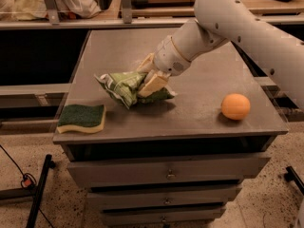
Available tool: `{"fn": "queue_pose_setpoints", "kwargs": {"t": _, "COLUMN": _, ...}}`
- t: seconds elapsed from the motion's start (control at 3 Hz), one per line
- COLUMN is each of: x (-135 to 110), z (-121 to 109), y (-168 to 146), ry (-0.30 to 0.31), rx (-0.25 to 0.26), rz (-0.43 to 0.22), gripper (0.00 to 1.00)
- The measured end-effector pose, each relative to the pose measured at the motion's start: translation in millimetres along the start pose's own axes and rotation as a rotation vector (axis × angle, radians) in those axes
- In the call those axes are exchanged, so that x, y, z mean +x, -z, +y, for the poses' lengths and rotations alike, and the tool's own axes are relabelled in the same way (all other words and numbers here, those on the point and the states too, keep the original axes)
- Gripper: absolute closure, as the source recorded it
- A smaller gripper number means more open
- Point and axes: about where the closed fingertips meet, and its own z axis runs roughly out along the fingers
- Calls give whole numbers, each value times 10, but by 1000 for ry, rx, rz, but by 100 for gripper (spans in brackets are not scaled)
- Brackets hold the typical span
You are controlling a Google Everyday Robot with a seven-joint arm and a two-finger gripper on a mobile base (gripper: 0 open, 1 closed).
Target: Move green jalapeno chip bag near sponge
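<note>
The green jalapeno chip bag is a crumpled shiny green foil bag with pale print, near the middle of the grey cabinet top. My gripper reaches in from the upper right on the white arm and is opening at the bag's right part, one pale finger lying across it. The sponge, dark green over pale yellow foam, lies flat at the front left corner. The bag's left end is a short gap up and right of the sponge.
A round orange fruit sits at the front right of the top. Drawers run below the front edge. A shelf with cloth and clutter stands behind. A black stand leg and cable are on the floor at left.
</note>
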Motion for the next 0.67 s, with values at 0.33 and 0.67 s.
{"fn": "queue_pose_setpoints", "kwargs": {"t": 0.33, "x": -32, "z": 34, "y": -45, "ry": 4, "rx": -21, "rz": -15, "gripper": 0}}
{"fn": "queue_pose_setpoints", "kwargs": {"t": 0.67, "x": -34, "z": 36, "y": -46, "ry": 4, "rx": -22, "rz": -15, "gripper": 0}}
